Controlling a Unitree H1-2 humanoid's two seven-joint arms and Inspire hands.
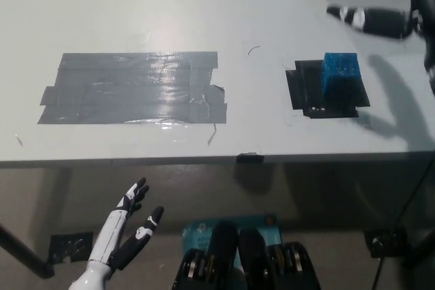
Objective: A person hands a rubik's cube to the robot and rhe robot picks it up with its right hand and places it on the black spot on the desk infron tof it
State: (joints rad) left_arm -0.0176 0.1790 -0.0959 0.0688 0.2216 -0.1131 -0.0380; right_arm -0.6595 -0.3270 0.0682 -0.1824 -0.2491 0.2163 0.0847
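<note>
A blue Rubik's cube (341, 75) stands alone on the black spot (306, 91), a small square of black tape at the desk's right side. My black right hand (375, 20) hovers above and behind the cube, near the picture's right edge, fingers spread and holding nothing. My white left hand (128, 232) rests open below the desk's front edge at the lower left.
A wide patch of grey tape (132, 87) covers the desk's left half. The desk's front edge (204, 160) runs across the picture's middle. A small black clip (249, 158) sits on that edge. A thin curl of wire (253, 49) lies near the black spot.
</note>
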